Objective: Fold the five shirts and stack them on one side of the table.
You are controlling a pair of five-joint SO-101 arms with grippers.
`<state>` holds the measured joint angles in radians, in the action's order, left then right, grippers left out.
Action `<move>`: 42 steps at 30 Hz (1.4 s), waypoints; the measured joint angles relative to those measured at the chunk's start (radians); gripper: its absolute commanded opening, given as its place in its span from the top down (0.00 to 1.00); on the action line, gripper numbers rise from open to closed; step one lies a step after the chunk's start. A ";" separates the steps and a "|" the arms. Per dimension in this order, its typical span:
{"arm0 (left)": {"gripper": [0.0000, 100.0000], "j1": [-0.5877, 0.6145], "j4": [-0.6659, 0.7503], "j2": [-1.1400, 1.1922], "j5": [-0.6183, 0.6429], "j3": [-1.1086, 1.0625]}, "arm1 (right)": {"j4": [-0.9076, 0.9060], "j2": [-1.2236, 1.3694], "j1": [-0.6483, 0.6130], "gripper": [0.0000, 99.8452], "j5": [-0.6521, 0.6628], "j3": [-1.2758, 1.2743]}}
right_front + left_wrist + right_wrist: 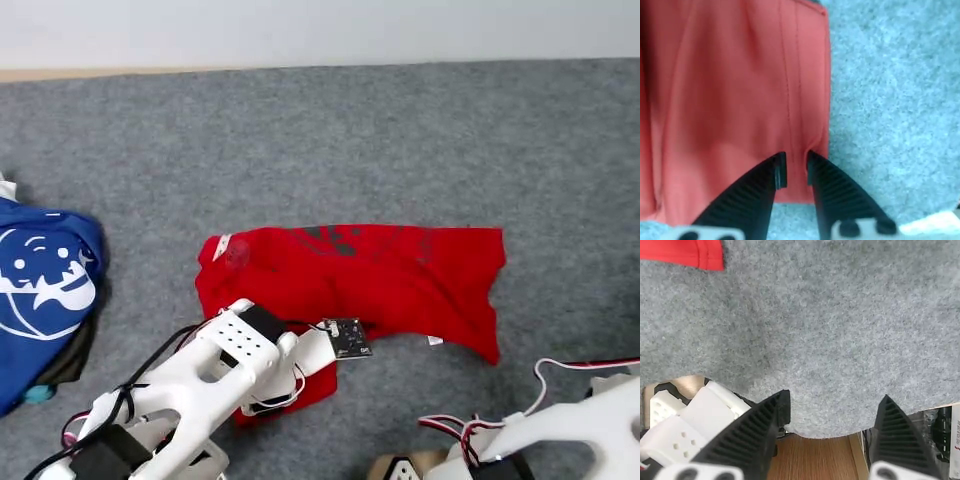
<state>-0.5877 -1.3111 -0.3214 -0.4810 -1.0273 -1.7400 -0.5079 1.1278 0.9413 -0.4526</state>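
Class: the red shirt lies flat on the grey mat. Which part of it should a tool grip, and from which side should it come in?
Grip the near edge of the red shirt by its left corner, coming from the robot's side, low over the mat. Flat cloth offers only its edges; the left tool pinches that hem now.

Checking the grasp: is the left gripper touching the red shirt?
Touching. The left wrist view shows the left gripper pinching a ridge of the red shirt.
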 measured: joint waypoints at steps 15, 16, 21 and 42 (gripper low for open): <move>0.92 -0.114 -0.020 0.000 -0.052 0.000 | 0.000 0.000 -0.009 0.72 0.000 0.000; 0.92 -0.137 -0.020 0.000 -0.052 0.000 | 0.000 0.000 -0.017 0.72 0.000 0.000; 0.92 -0.161 -0.020 0.000 -0.012 0.000 | 0.000 0.000 -0.041 0.72 0.000 0.000; 0.83 -0.028 -0.011 0.000 0.000 -0.003 | 0.000 0.000 -0.046 0.72 0.000 0.000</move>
<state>-0.6153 -1.3218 -0.3214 -0.4810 -1.0303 -1.7400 -0.5079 1.0817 0.9413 -0.4526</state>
